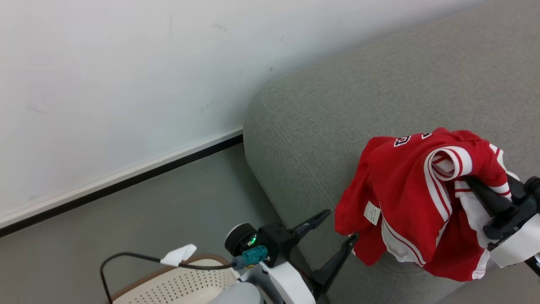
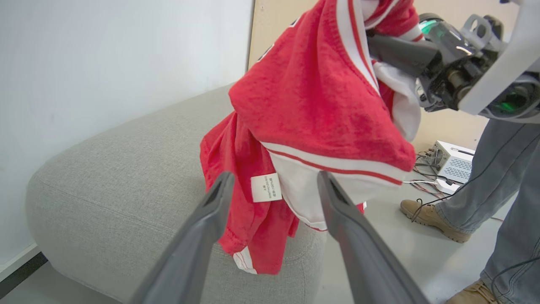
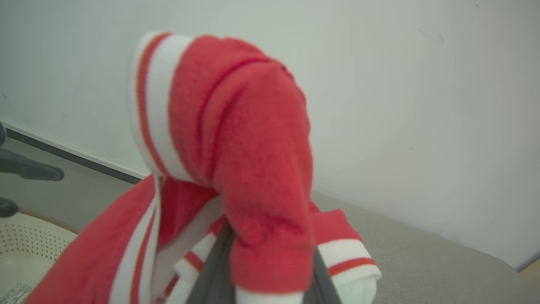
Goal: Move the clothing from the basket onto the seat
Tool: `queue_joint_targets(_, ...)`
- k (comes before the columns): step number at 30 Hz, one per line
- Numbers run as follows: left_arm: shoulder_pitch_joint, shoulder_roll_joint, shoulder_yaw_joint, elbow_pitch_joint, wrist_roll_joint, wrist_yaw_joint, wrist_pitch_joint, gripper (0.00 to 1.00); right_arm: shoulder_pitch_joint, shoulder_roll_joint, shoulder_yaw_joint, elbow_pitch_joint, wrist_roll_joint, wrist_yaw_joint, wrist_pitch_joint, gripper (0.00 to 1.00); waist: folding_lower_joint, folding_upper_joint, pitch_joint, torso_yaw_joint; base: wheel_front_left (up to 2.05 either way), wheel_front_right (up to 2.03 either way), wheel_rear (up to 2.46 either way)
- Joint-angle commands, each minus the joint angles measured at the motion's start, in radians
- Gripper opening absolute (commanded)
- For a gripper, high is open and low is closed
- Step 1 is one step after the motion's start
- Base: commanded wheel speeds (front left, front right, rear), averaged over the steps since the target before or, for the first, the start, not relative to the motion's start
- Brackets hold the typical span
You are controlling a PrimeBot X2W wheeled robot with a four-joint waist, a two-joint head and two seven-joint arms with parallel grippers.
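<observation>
The red jersey with white striped trim hangs in a bunch from my right gripper, which is shut on it, fingertips buried in the cloth. Its lower folds droop over the front corner of the grey sofa. In the right wrist view the jersey drapes over both dark fingers. My left gripper stands open just left of the hanging cloth, holding nothing. In the left wrist view its fingers frame the jersey's white label. The cream basket sits at the lower left, behind the left arm.
A white wall with a dark baseboard runs behind the sofa's end. A person's legs and tan shoes stand on the floor to the right of the sofa, near a white box with cables.
</observation>
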Motion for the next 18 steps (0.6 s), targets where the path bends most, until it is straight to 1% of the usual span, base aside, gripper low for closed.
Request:
queue_joint_targets(1,-0.021,0.006,0.001,-0.001,-0.007,-0.001,0.004,1.0,0.009,0.002,-0.02,-0.001,-0.004,0.0,-0.004,0.0,0.0001,-0.0001,0.025,0.013,0.0,0.0,0.0)
queue_joint_targets(5,-0.053,0.013,0.004,-0.004,0.003,-0.001,0.02,1.0,-0.004,0.012,-0.052,0.003,-0.009,0.0,-0.005,0.0,0.0001,-0.0001,0.07,0.029,0.0,0.0,0.0)
queue_joint_targets(8,-0.098,0.017,0.009,-0.01,0.016,-0.001,0.039,1.0,-0.029,0.027,-0.098,0.006,-0.016,0.0,-0.005,0.0,0.0001,-0.0001,0.133,0.049,0.0,0.0,0.0)
queue_joint_targets(11,-0.159,0.015,0.013,-0.018,0.037,-0.002,0.062,1.0,-0.053,0.045,-0.15,0.003,-0.012,0.0,-0.005,0.0,0.0001,-0.0001,0.213,0.071,0.0,0.0,0.0)
queue_joint_targets(14,-0.228,0.001,0.015,-0.022,0.055,-0.004,0.084,1.0,-0.09,0.055,-0.208,0.008,-0.017,0.0,-0.005,0.0,0.0001,-0.0001,0.293,0.1,0.0,0.0,0.0)
queue_joint_targets(18,-0.323,-0.018,0.02,-0.017,0.078,-0.009,0.103,1.0,-0.162,0.049,-0.289,0.021,-0.009,0.0,-0.005,0.0,0.0001,-0.0001,0.402,0.133,0.0,0.0,0.0)
